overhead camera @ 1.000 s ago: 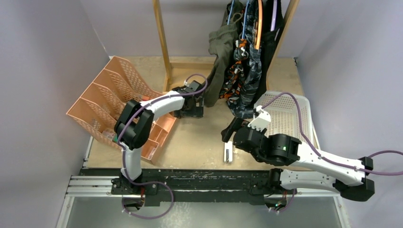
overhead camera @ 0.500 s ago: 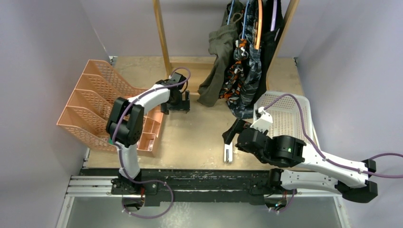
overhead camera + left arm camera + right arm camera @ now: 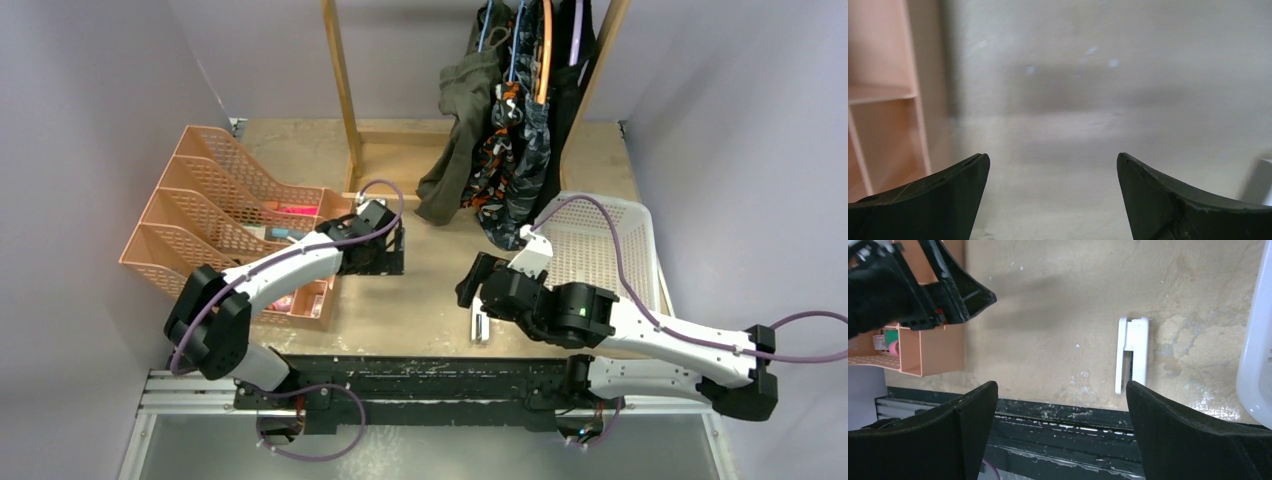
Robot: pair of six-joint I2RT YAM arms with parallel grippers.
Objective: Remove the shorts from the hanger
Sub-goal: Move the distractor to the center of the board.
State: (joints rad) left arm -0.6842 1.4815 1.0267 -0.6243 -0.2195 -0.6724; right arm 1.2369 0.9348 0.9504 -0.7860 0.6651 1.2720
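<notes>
Both arms are low over the table (image 3: 420, 300), nothing held. My left gripper (image 3: 1053, 165) has its fingers spread wide with bare table between them; it hovers just beside the open end of the peach file rack (image 3: 200, 235). My right gripper (image 3: 1060, 390) is spread wide too, empty, pointing down at the table's near edge. A small white plastic clip (image 3: 1132, 352) lies flat on the table just ahead of it, untouched.

The shorts all hang at the back right, on the wooden clothes stand (image 3: 340, 80), bunched close together. The olive green pair (image 3: 455, 150) is leftmost, its lower end drooping towards the table; I can't tell if it touches. Next to it is the orange camo pair (image 3: 493, 160), then the dark grey-blue camo pair (image 3: 527, 170), then the black pair (image 3: 570, 95) against the right post. Coloured hangers (image 3: 545, 55) show at the top; the hooks are cut off by the frame.

A white mesh basket (image 3: 600, 250) sits right of the shorts' lower ends, partly under my right arm. Neither gripper touches any fabric; both are well apart from the stand.
</notes>
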